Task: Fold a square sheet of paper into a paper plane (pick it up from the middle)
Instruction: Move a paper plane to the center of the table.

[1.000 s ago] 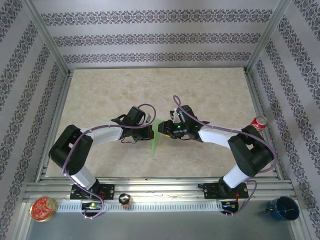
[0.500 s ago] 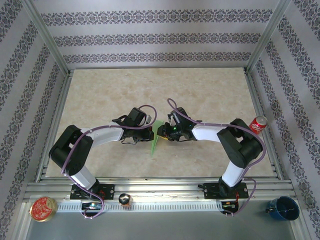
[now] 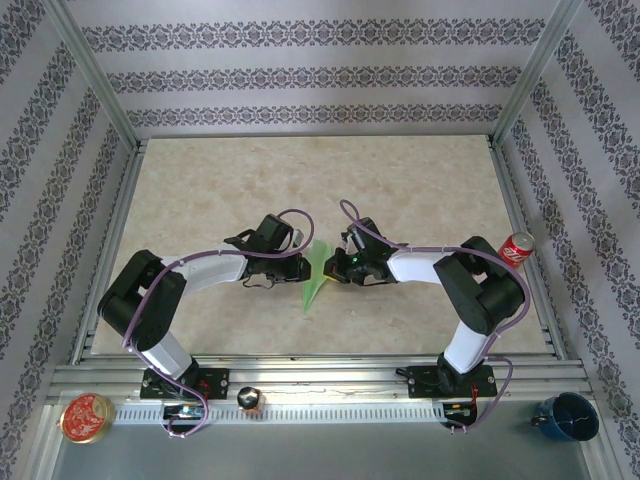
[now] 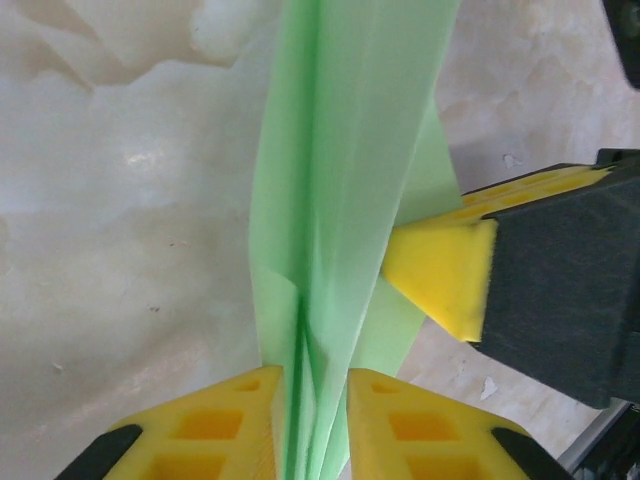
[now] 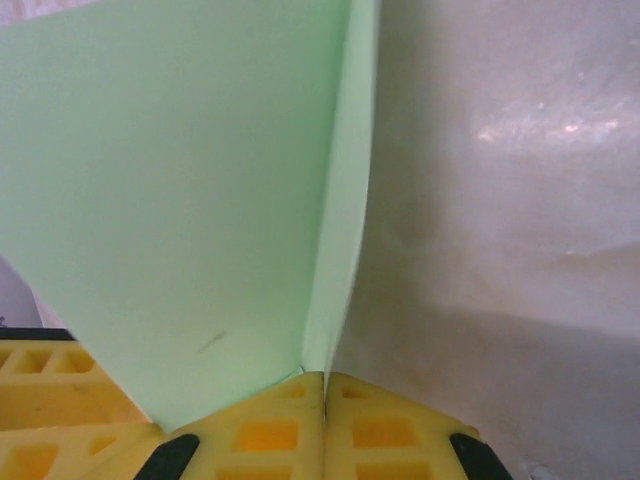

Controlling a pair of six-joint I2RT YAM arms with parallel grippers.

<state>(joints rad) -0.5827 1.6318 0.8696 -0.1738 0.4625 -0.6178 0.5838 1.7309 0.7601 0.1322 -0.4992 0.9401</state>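
Tabletop (image 3: 400, 180): right gripper (image 3: 327, 266) newly on plane (image 3: 314, 278)

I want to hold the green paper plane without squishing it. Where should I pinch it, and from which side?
Pinch the paper plane along its folded crease, where the layers stack, coming from the side so your fingers press its flat faces. It stands on edge, thin from above, so grabbing downward would probably crumple it. The right hand is shut on it like that.
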